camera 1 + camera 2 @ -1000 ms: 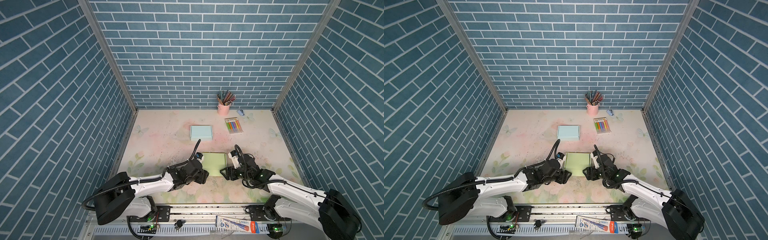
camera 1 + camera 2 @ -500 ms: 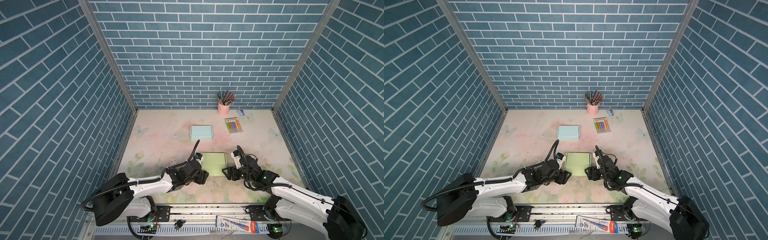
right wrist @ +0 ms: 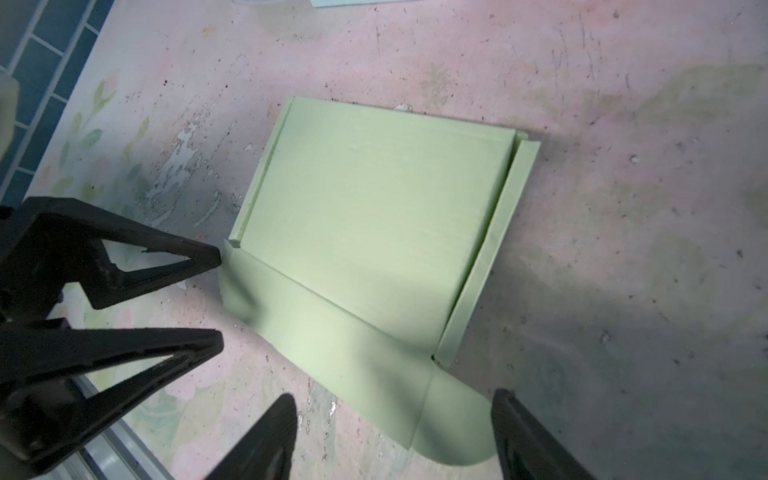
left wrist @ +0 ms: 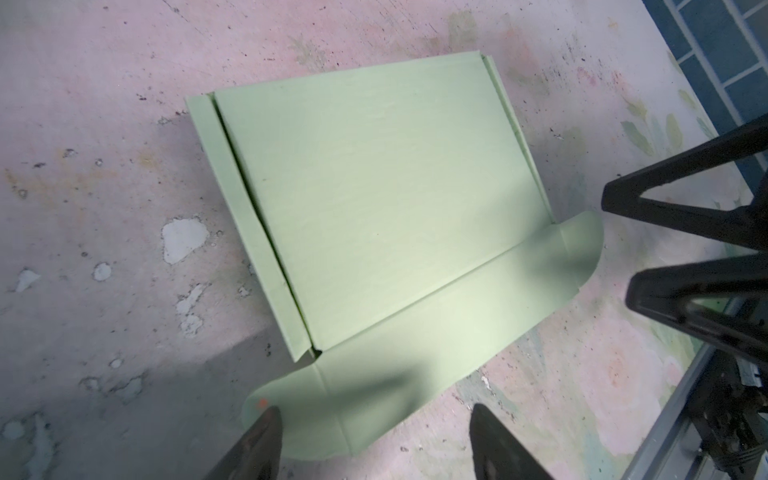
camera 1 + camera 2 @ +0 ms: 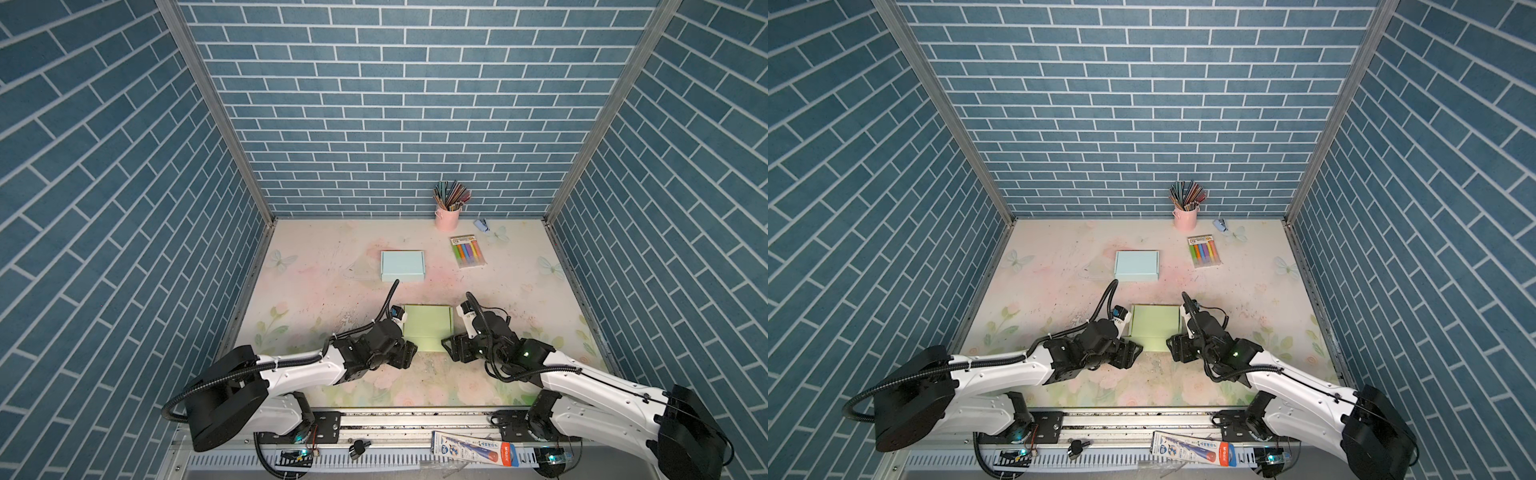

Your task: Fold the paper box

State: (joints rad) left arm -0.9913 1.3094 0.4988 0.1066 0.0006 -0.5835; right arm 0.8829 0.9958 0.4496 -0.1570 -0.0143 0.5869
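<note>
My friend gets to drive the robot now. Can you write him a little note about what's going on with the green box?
Left gripper: open, holding nothing, at one rounded end of the front flap.
Right gripper: open, empty, at the flap's other end.
Green box: on the table between the two arms. A blue box sits further back, already closed.
Done: side walls look folded up and the lid is down flat.
Left: the front flap lies flat on the table, not tucked; it likely needs lifting and tucking in.
</note>
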